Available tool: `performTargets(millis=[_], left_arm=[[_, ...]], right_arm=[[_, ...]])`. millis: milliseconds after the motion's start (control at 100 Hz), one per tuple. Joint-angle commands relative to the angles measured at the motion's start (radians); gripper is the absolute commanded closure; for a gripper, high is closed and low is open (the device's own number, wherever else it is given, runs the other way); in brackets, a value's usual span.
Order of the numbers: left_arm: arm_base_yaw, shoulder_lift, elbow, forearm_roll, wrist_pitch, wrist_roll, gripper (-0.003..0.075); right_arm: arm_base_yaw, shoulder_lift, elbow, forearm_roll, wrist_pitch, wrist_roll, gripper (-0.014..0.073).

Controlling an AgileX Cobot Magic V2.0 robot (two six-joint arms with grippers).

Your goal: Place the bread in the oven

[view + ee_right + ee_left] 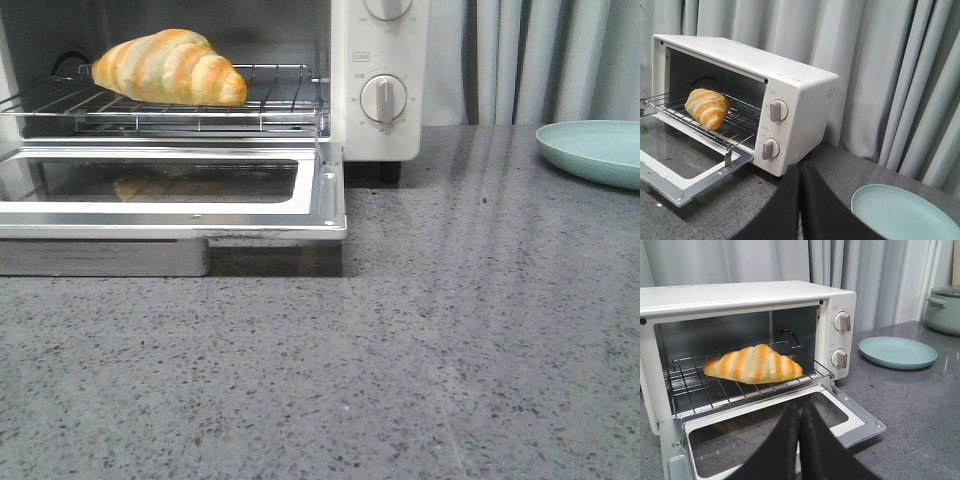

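The bread (168, 66), a golden-orange roll with cream stripes, lies on the wire rack (270, 105) inside the cream-white oven (380, 60). The oven's glass door (170, 190) is folded down flat. The bread also shows in the left wrist view (754, 365) and in the right wrist view (707, 107). My left gripper (801, 412) is shut and empty, held back above the open door. My right gripper (799, 172) is shut and empty, off to the oven's right, near its dials (778, 110). Neither gripper shows in the front view.
A pale green plate (595, 150) lies on the grey speckled counter (450, 350) right of the oven; it also shows in the right wrist view (900, 212). A green pot (944, 307) stands at the far right. Grey curtains hang behind.
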Motion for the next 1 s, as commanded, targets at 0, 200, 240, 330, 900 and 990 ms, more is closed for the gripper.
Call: performTargets(millis=[0, 200, 240, 330, 900, 990], left_arm=[[0.003, 0.013, -0.023, -0.024, -0.072, -0.009, 0.0741], [0.003, 0.013, -0.023, -0.024, -0.072, -0.009, 0.0741], [0.003, 0.013, -0.023, -0.024, -0.072, -0.009, 0.0741], [0.003, 0.013, -0.023, -0.024, -0.072, -0.009, 0.0741], [0.16, -0.147, 0.161, 0.196, -0.116, -0.029, 0.0741], [0.221, -0.195, 0.242, 0.275, -0.171, -0.21, 0.0741]], right_arm=[[-0.005, 0.011, -0.022, -0.016, -0.069, 0.0, 0.065], [-0.005, 0.011, -0.022, -0.016, -0.069, 0.0, 0.065], [-0.005, 0.011, -0.022, -0.016, -0.069, 0.0, 0.065], [-0.005, 0.011, -0.022, -0.016, -0.069, 0.0, 0.065], [-0.005, 0.011, -0.022, -0.016, -0.069, 0.0, 0.065], [-0.005, 0.011, -0.022, -0.016, -0.069, 0.0, 0.065]])
